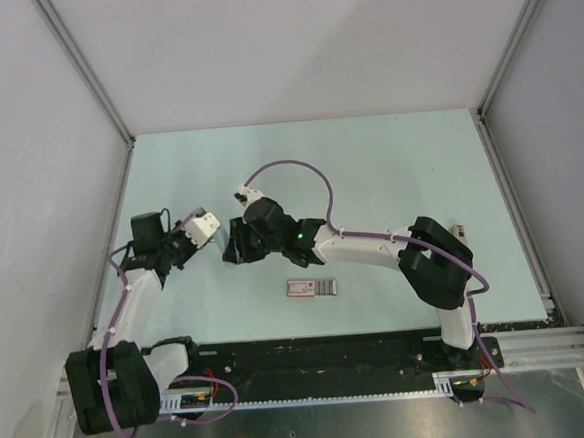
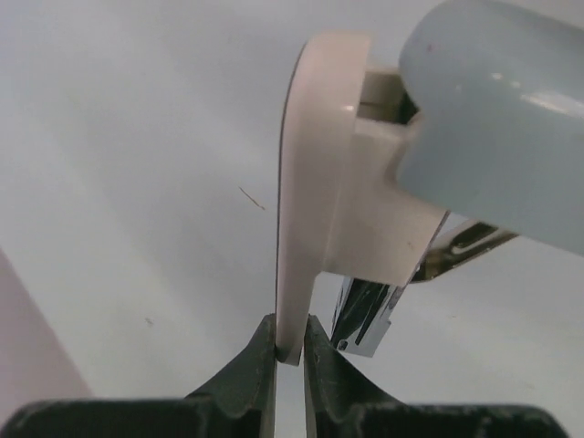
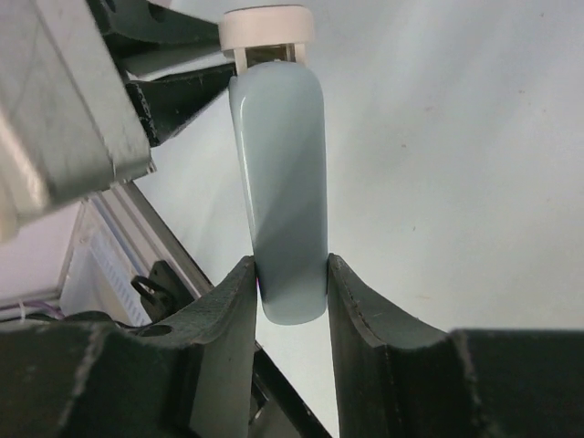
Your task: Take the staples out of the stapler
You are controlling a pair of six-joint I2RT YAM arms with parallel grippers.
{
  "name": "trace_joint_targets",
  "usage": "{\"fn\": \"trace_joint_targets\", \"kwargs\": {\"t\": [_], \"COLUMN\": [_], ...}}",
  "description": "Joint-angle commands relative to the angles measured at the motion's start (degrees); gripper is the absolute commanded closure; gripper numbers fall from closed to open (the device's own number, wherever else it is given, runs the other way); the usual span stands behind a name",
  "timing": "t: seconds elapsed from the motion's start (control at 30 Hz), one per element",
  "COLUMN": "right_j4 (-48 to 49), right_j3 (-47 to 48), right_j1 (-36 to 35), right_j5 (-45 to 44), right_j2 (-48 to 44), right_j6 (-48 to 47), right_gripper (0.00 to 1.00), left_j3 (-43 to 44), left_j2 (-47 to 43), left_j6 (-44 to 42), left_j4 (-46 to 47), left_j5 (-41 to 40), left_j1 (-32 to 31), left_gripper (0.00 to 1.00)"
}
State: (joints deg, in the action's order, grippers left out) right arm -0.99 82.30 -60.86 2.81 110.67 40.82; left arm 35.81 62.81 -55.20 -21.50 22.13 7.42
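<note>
The stapler (image 1: 205, 226) hangs in the air between my two grippers, opened at its hinge. My left gripper (image 2: 290, 351) is shut on the thin edge of its white base (image 2: 310, 182). The grey metal rail (image 2: 365, 315) sticks out beside the white base, under the pale blue cover (image 2: 502, 119). My right gripper (image 3: 292, 292) is shut on the free end of the pale blue cover (image 3: 278, 182), whose white hinge end (image 3: 266, 26) points away. From above, the left gripper (image 1: 188, 236) and right gripper (image 1: 232, 245) face each other left of the table's middle.
A flat red-and-white box with a grey part (image 1: 310, 288) lies on the pale green table (image 1: 389, 172) near the front, right of the grippers. White walls enclose the table on three sides. A black rail (image 1: 321, 352) runs along the near edge.
</note>
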Motion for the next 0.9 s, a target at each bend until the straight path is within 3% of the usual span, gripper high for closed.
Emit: {"fn": "trace_joint_targets", "kwargs": {"t": [0.0,0.33,0.6,0.73,0.87], "right_j4": [0.07,2.28,2.64,5.19,7.67], "right_j3": [0.05,-0.12,-0.35,-0.32,-0.24], "right_j1": [0.36,-0.26,-0.04,0.37,1.50], "right_j5": [-1.03,-5.16,-5.94,-5.72,-6.68], "right_j2": [0.74,0.23,-0.51,-0.79,-1.92], "right_j6": [-2.21,-2.09,-1.93,-1.18,-0.34], "right_gripper": [1.00,1.00,1.00,1.00,1.00], "left_j3": [-3.71,-11.70,-14.14,-9.11,-2.25], "left_j2": [-5.00,-11.28,-13.78,-11.92,-8.57], "left_j6": [-7.65,-10.89,-11.03,-3.16,5.45], "left_j4": [9.33,13.93,15.90,9.31,-2.25], "left_j5": [-7.61,-13.14,-15.51,-12.49,-1.65], "left_j1": [-4.42,-14.09,-15.58,-16.62,-16.81], "left_gripper": [0.93,0.93,0.93,0.81,0.67]}}
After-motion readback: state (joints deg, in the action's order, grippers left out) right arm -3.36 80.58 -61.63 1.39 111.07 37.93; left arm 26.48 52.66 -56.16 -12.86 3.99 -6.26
